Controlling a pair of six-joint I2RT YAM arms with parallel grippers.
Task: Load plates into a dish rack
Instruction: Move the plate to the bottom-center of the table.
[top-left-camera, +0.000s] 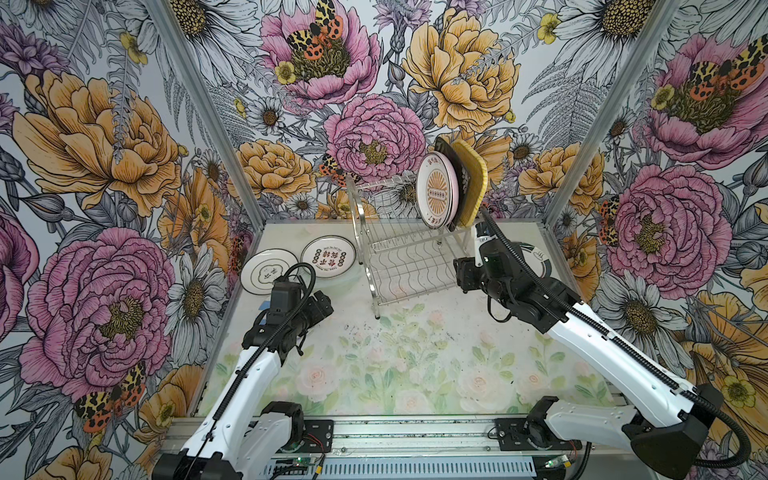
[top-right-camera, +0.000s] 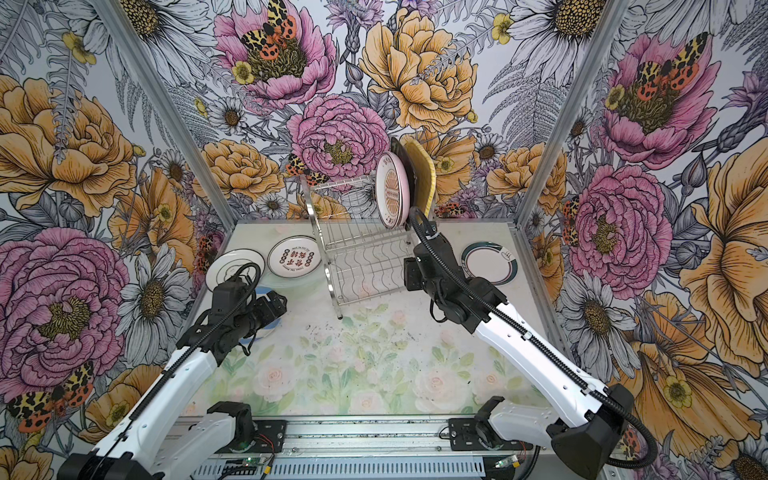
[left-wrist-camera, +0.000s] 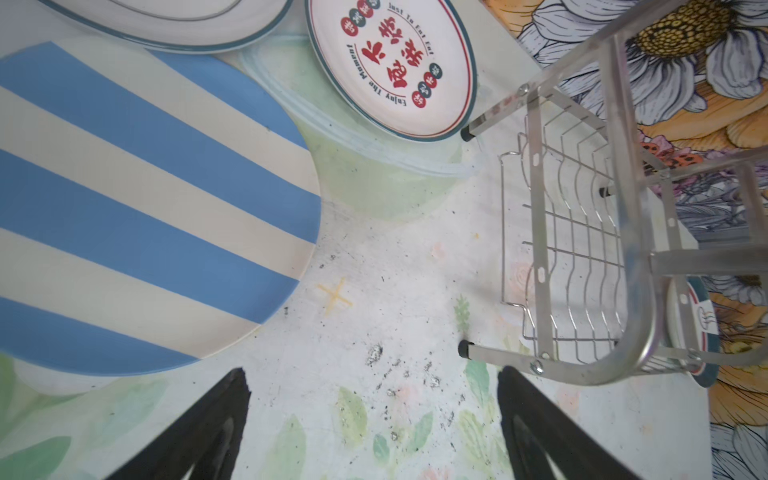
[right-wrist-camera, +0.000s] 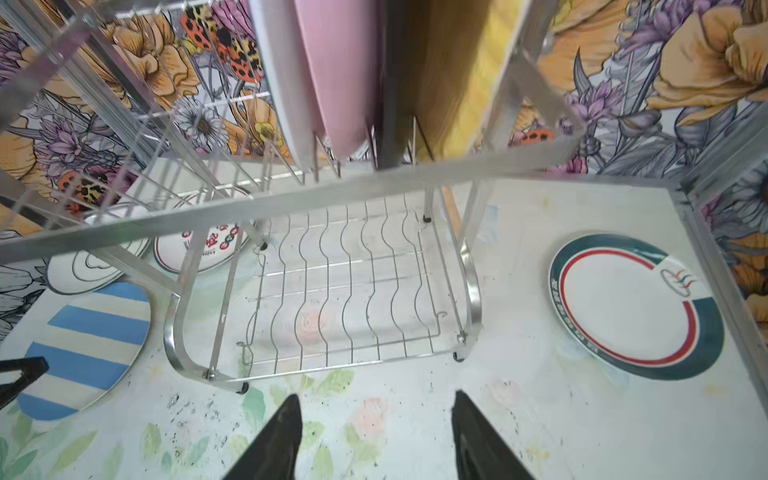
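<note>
- Dish rack (top-left-camera: 405, 257) stood by the middle of the table's (top-left-camera: 415, 365) far edge, with 4 plates upright in the slots at the right end of its upper shelf
- Leftmost of these was the orange-sunburst plate (top-left-camera: 436, 191), its face turned toward the table's left edge
- Close behind it came the pink plate (right-wrist-camera: 332, 75), then the black plate (top-left-camera: 445, 149)
- Last came the yellow plate (top-left-camera: 471, 187), just beside the rack's right frame
- 4 more plates lay flat on the table
- White plate with black characters (top-left-camera: 266, 272) sat in the far left corner
- White plate with red characters (top-left-camera: 328, 255) lay just beside it, between it and the rack
- Blue-striped plate (left-wrist-camera: 145, 199) lay along the left edge, nearer the front than those 2 and largely hidden under the left arm in both top views
- Teal-rimmed plate (top-right-camera: 490, 264) lay by the right edge, to the right of the rack
- Left gripper (left-wrist-camera: 372, 376) hung over bare table between the blue-striped plate and the rack's near left foot, its jaws spread wide with nothing between them
- Right gripper (right-wrist-camera: 376, 397) was on the near side of the rack, by its right end, its jaws apart and empty, touching neither rack nor plate
</note>
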